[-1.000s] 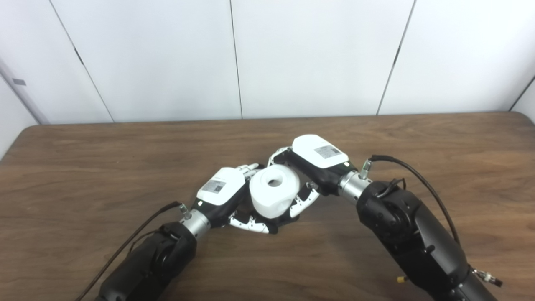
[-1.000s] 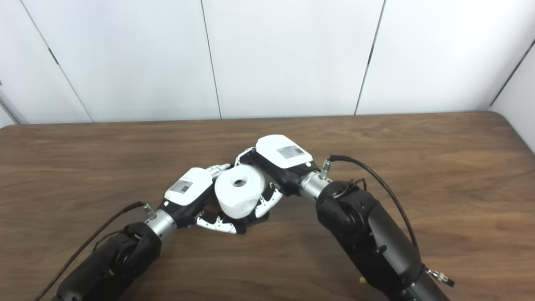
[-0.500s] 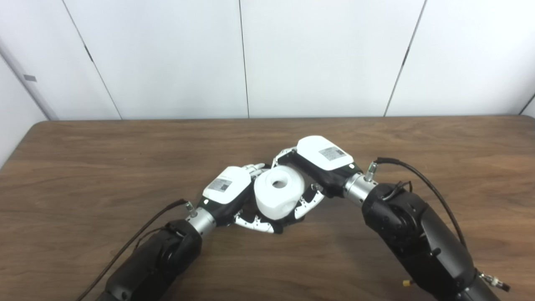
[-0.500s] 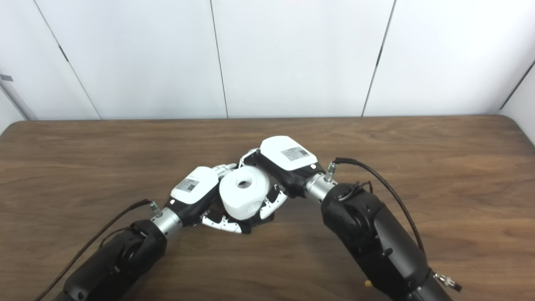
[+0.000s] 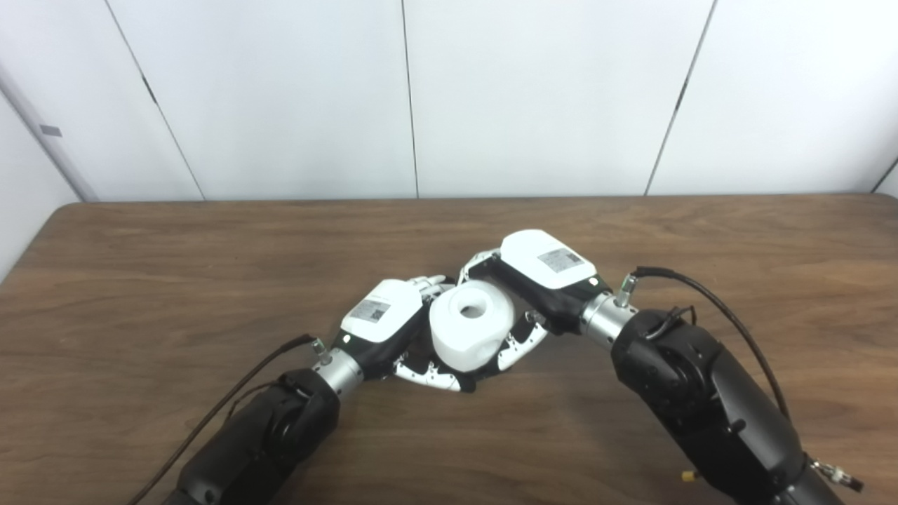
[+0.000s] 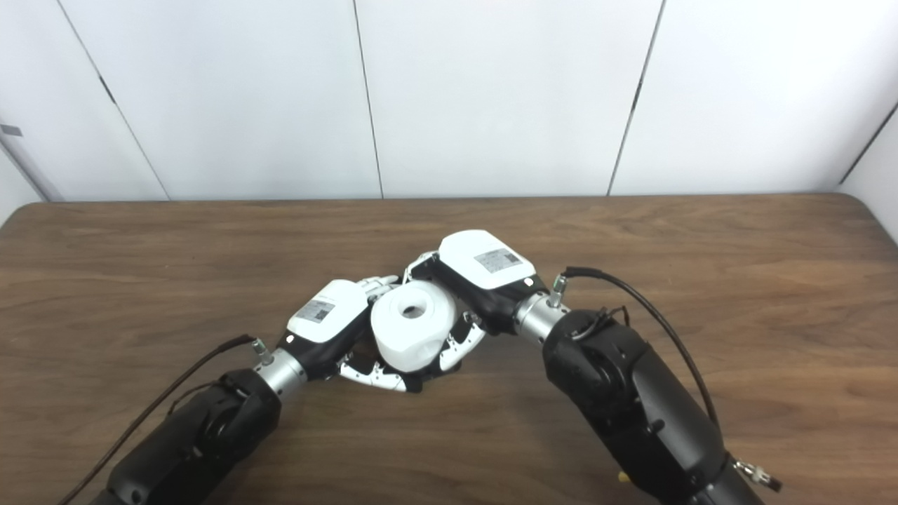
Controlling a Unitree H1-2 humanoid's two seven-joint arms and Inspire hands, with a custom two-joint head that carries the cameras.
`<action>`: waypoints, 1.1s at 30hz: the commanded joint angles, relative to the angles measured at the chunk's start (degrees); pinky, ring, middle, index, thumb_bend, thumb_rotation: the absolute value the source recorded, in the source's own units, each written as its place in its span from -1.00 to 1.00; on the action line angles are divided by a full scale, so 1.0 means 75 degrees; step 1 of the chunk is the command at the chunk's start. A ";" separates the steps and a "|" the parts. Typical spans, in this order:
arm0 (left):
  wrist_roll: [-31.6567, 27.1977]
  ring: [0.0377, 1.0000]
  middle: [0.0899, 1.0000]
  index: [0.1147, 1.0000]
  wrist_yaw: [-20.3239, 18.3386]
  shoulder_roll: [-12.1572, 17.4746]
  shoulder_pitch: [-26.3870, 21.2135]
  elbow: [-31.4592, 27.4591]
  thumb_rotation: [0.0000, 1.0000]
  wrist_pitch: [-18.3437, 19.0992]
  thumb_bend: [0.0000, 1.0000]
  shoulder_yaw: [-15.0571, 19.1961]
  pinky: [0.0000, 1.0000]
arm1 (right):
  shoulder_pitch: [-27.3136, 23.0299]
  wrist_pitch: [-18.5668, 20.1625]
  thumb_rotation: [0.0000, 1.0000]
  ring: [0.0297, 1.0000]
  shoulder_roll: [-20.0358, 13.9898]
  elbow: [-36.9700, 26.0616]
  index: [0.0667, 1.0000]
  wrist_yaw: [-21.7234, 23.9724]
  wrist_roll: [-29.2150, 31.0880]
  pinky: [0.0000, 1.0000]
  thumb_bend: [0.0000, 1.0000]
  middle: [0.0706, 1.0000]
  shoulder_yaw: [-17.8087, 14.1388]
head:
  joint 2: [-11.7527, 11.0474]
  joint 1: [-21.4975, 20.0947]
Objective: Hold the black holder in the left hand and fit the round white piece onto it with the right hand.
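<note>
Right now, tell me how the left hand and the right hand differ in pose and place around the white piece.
The left hand sits lower and nearer the camera, on the left of the round white piece; the right hand sits higher and farther back, on its right. The left hand's fingers reach along the far side of the piece; the right hand's fingers press its right side. Both hands touch the piece and face inward over the wooden table.
</note>
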 commanded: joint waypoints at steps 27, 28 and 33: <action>0.0441 0.81 0.68 -0.17 -0.0822 -0.0025 0.0483 0.0185 -0.88 0.0117 0.05 -0.0446 0.80 | 0.0123 0.0080 -0.73 0.43 -0.0126 0.0372 -0.11 0.0315 -0.0225 0.36 0.05 0.37 0.0194 | 0.0033 0.0052; 0.0422 0.81 0.68 -0.17 -0.0814 -0.0012 0.0490 0.0184 -0.88 0.0099 0.05 -0.0436 0.80 | 0.0085 0.0056 -0.73 0.42 -0.0128 0.0446 -0.11 0.0263 -0.0233 0.36 0.05 0.37 0.0176 | 0.0031 0.0061; 0.0390 0.81 0.69 -0.17 -0.0924 0.0068 0.0540 0.0066 -0.88 0.0178 0.05 -0.0405 0.82 | -0.0103 0.0070 -0.73 0.45 -0.0144 0.0726 -0.11 0.0203 -0.0313 0.41 0.05 0.38 0.0130 | 0.0043 0.0064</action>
